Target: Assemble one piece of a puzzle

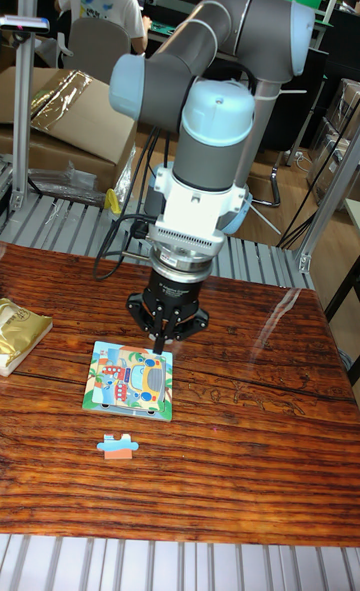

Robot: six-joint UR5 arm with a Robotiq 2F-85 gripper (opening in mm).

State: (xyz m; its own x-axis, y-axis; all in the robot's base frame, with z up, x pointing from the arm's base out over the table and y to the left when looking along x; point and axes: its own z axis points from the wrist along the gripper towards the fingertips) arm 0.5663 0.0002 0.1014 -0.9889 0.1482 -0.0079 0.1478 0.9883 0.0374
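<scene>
I see the loose puzzle piece point(118, 445) lying flat on the bench point(250, 451), just in front of the puzzle board point(130, 379) and clear of its near edge. Its long axis runs left to right across the picture, roughly parallel to that near edge. The upper part is light blue and the lower part is orange. A small knob projects from each end.

The puzzle board lies flat, slightly rotated, and shows a cartoon vehicle on a colourful background. Its far right corner sits directly beneath the pincer point(163, 346).

The pincer points straight down. Its two dark fingers point(160, 336) converge to a narrow tip at or just above the board corner. I cannot tell whether the tips touch the board. I see nothing between them, and the gap looks nearly closed.

The arm point(215, 111) rises behind the pincer, grey with pale blue joint caps. A gold foil packet point(18, 331) rests at the left edge of the bench, well apart from the board.
</scene>
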